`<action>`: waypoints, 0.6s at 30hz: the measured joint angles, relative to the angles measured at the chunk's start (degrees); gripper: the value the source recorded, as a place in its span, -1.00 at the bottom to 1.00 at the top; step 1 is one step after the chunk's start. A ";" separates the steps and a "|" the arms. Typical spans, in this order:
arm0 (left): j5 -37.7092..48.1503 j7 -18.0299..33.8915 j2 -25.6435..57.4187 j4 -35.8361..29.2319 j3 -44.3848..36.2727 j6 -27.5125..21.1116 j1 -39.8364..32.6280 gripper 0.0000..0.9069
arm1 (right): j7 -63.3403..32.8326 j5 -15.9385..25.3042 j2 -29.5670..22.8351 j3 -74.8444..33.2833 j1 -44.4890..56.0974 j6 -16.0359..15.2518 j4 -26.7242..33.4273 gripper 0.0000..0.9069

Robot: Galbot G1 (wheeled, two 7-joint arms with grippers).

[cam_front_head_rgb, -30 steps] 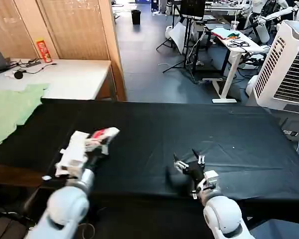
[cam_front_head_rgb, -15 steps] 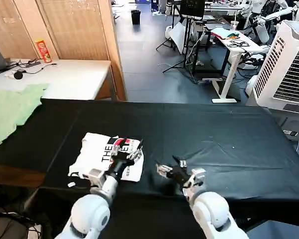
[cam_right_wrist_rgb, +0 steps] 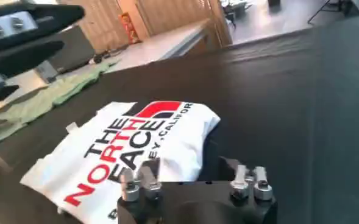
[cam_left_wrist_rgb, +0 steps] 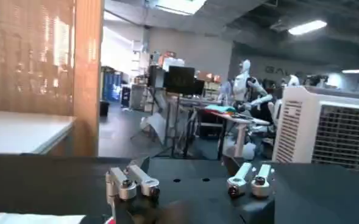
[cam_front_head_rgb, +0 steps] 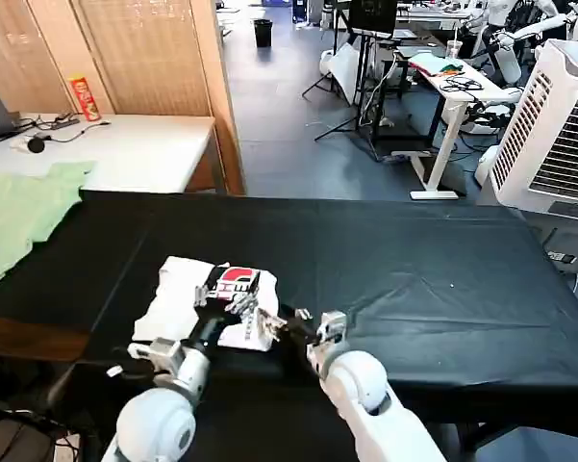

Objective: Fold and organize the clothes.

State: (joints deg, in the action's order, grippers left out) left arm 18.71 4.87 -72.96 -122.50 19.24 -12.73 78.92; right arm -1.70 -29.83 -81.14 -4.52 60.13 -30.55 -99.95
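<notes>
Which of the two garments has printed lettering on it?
The white T-shirt on the black table, with black-and-red lettering; the pale green garment looks plain.

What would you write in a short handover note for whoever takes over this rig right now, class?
Left tool: open, above the near right part of the T-shirt.
Right tool: open, at the shirt's near right corner, holding nothing.
T-shirt: folded into a compact bundle, print up, at the near left of the black table.
Pale green garment: on the side table at the left, not part of the job.
Done: main folds.
Left: probably tidy the edges and withdraw both arms.
</notes>
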 joint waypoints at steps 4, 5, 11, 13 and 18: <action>-0.51 0.01 -0.23 -0.65 0.71 0.42 1.40 0.94 | 0.26 -0.04 -0.40 0.17 -0.46 0.14 1.04 -0.98; -0.57 0.01 -0.30 -0.86 0.83 0.45 1.73 0.94 | 0.27 -0.04 -0.40 0.06 -0.41 0.14 1.04 -1.00; -1.25 0.01 -0.66 -1.13 1.80 1.42 3.41 0.94 | -0.67 -2.63 1.24 -2.26 1.55 -0.39 -1.25 -1.00; -1.39 0.13 -0.58 -1.00 2.21 2.00 3.93 0.94 | -1.46 -4.14 2.48 -3.72 2.92 -1.14 -3.24 -1.00; -1.54 1.35 0.62 -0.02 3.10 3.32 4.65 0.94 | -2.24 -6.53 6.50 -8.23 7.40 -2.91 -9.41 0.94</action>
State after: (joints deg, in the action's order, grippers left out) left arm 17.17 6.22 -72.34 -122.52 22.34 -9.41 83.57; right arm -3.94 -36.36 -74.65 -12.75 67.53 -33.46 -109.36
